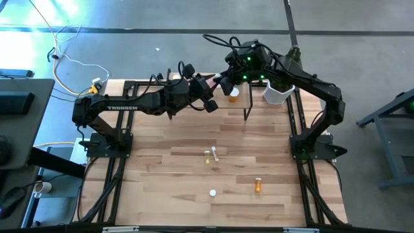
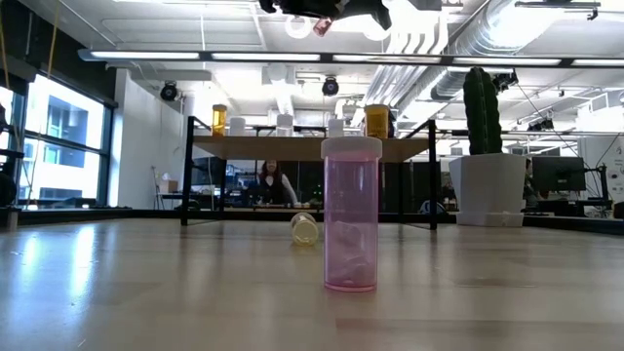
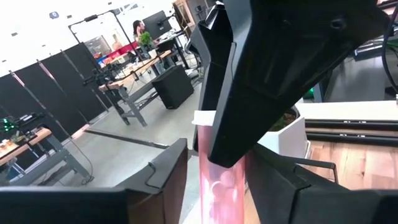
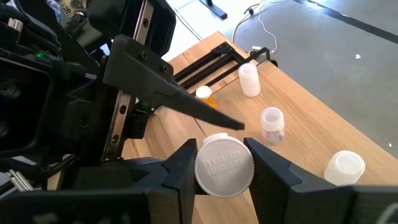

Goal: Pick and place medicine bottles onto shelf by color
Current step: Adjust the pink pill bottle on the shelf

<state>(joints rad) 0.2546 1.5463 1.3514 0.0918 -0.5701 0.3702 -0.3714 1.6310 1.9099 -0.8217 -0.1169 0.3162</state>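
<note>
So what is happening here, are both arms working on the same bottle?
Yes. Both arms meet high above the shelf at the far side of the table. The right gripper has its jaws closed on the white cap of a pink bottle, and the left gripper sits around the bottle's body; it looks like a handover. Several bottles stand on the shelf; an orange bottle lies on the table.

"TROSSEN" in white letters on the left arm [image 1: 123, 107], seen from above. Raised lettering on the white bottle cap [image 4: 224, 165], not legible. No other text readable.
</note>
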